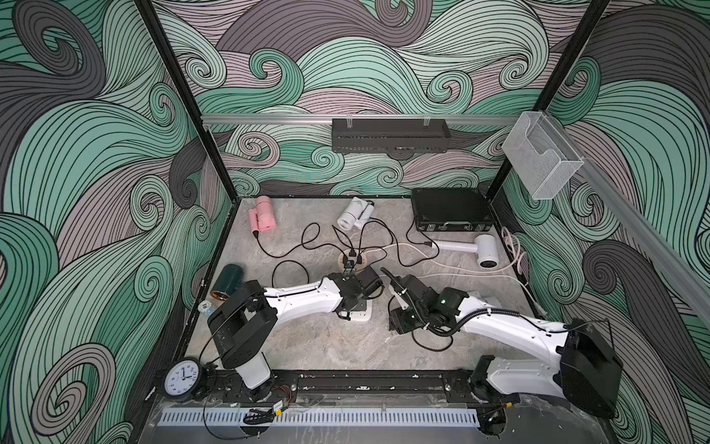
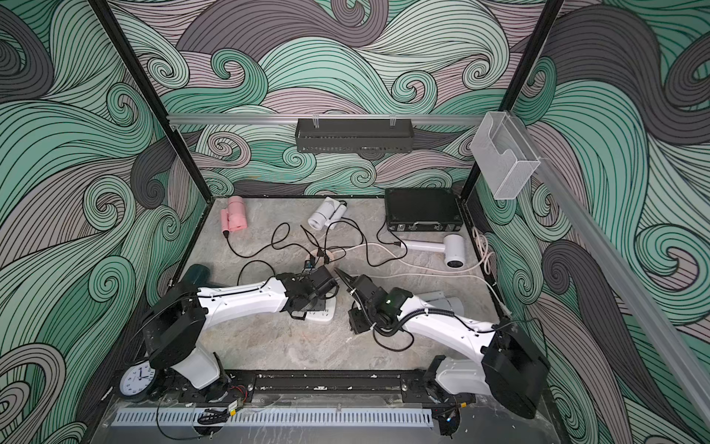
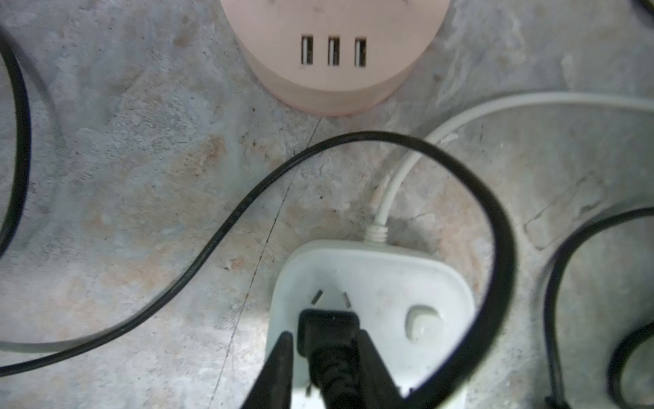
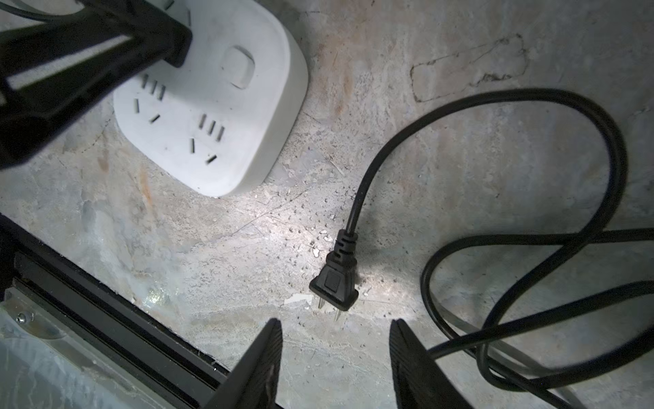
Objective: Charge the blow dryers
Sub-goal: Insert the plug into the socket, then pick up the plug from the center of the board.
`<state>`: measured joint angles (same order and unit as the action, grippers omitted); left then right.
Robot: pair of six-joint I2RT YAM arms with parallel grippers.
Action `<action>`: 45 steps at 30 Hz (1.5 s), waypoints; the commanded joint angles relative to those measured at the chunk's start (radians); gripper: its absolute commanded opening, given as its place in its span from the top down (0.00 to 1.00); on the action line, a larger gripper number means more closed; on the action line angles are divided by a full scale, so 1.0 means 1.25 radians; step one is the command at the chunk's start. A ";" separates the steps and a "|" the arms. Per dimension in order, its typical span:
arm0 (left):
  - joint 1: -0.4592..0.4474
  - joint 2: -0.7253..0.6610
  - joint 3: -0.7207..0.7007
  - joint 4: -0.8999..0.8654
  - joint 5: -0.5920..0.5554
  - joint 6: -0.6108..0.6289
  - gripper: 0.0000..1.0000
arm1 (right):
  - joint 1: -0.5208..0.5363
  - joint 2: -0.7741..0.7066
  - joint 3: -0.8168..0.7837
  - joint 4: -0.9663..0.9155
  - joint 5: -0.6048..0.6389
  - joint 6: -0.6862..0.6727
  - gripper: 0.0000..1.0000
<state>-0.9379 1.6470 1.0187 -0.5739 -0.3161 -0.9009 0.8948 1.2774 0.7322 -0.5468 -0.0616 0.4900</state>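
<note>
In both top views the blow dryers lie round the table: pink (image 1: 263,219), folded white (image 1: 353,217), white with a long handle (image 1: 482,250), dark green (image 1: 228,282), and a grey one (image 2: 442,303) behind the right arm. My left gripper (image 3: 323,333) stands open over the square white hub (image 3: 382,279), its fingers loosely either side of a black plug (image 3: 329,318) seated in a socket, with a small gap on one side. My right gripper (image 4: 336,320) is open and empty, just above a loose two-prong plug (image 4: 334,283) lying flat on the table.
The round peach hub (image 1: 351,261) holds several plugs, with black cords (image 1: 307,238) looping round it. A black case (image 1: 447,209) sits at the back right. A clock (image 1: 182,378) leans at the front left. The front rail (image 4: 88,283) runs some way in front of the right gripper.
</note>
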 commanded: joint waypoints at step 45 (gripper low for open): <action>0.097 -0.082 0.096 0.150 0.623 -0.053 0.55 | 0.033 -0.254 -0.075 0.104 0.099 0.006 0.86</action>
<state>-0.8139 1.5021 1.0981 -0.4622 0.3706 -0.9390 0.9249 0.9707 0.6403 -0.4355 0.0284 0.5011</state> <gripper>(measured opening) 0.451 0.191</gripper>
